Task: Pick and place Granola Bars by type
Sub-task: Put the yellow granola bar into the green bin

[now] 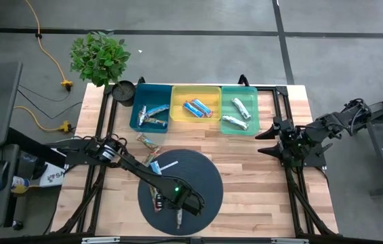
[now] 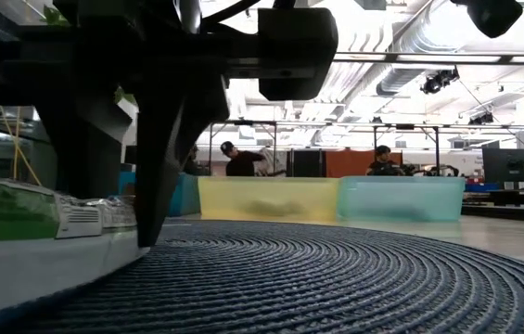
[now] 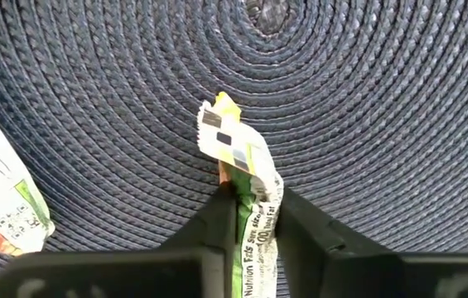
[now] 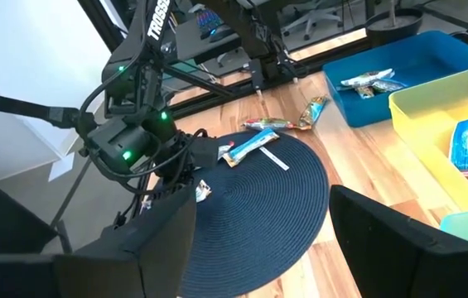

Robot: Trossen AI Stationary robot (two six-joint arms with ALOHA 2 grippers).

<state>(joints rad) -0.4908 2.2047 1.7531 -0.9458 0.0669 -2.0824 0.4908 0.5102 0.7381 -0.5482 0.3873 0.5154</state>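
Note:
My left gripper is low over the near part of the round dark mat, shut on a green multicolour granola bar. More bars lie on the mat's left side beside it; in the low view the bar next to the finger is the gripped one. A blue bar and a multicolour bar lie toward the bins. My right gripper waits open over the table's right side. My left gripper pinches the green multicolour bar between its two fingers, across the wrapper back from its crimped end. The fingers come from above, pointing down, tips close to the mat. Whether the bar is lifted clear cannot be told.
Three bins stand along the far edge: blue with multicolour bars, yellow with blue bars, green with silver-white bars. A thin white strip lies on the mat. A potted plant stands at the far left corner. People show far behind.

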